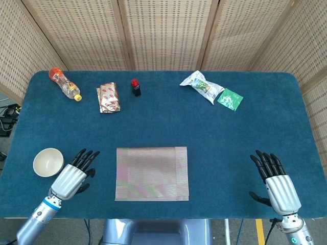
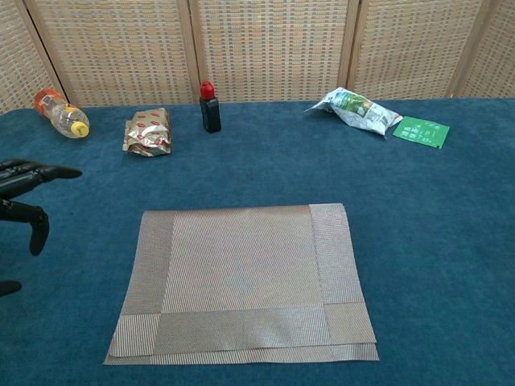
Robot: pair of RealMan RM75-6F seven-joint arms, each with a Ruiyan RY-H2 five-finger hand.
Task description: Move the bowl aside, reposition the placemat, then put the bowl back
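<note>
On the blue worktop (image 1: 245,138) the placemat (image 1: 152,173) lies front and centre, its edges doubled unevenly. Best to slide it flat, pressing near one edge so it does not buckle. The left hand (image 1: 73,174), fingers spread and empty, hovers beside it; the right hand (image 1: 275,182) is equally spread and empty. The bowl (image 1: 48,162) stands empty at the left, well apart.

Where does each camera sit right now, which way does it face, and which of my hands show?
Head view: high above the near edge, looking steeply down on the table; left hand between bowl and placemat, right hand too.
Chest view: low, facing the screen wall; only left hand.
Shared: placemat, bottle, back-row clutter.
</note>
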